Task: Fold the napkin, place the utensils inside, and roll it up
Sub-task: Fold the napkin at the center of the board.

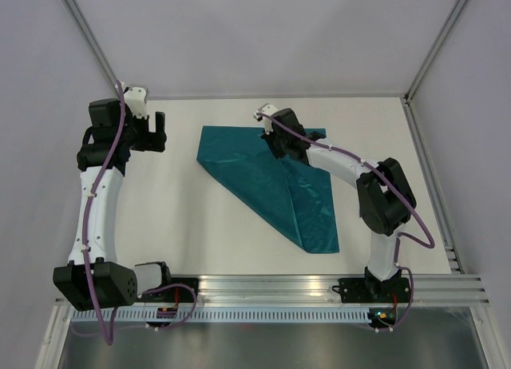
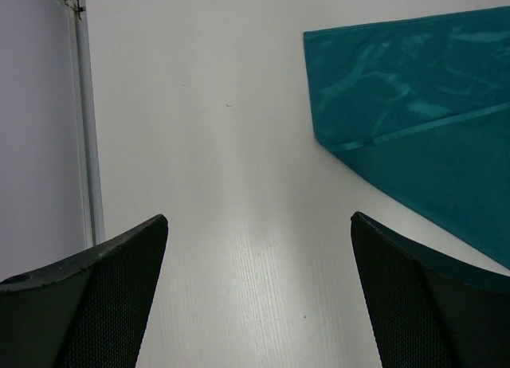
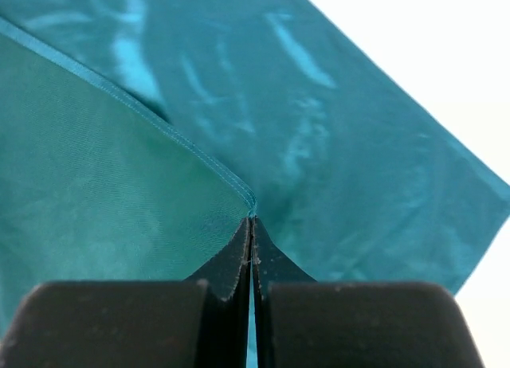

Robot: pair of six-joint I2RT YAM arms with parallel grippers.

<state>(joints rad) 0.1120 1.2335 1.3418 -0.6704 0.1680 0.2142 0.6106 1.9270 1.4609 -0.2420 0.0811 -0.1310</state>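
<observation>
The teal napkin (image 1: 263, 177) lies on the white table, one part turned over diagonally so it forms a long triangle pointing at the near right. My right gripper (image 1: 277, 142) is at its far edge, shut on a hemmed corner of the napkin (image 3: 335, 129). In the right wrist view the hem runs straight into the closed tips of the right gripper (image 3: 252, 219). My left gripper (image 1: 160, 132) hovers left of the cloth, open and empty. In its own view the left gripper (image 2: 259, 217) frames bare table, with the napkin (image 2: 414, 89) off to the upper right. The utensils are out of view.
The white table (image 1: 200, 225) is bounded by a metal rail (image 1: 319, 293) at the near edge and by grey walls with frame posts (image 1: 96, 45) at the back corners. A wall edge strip (image 2: 86, 145) stands left of the left gripper.
</observation>
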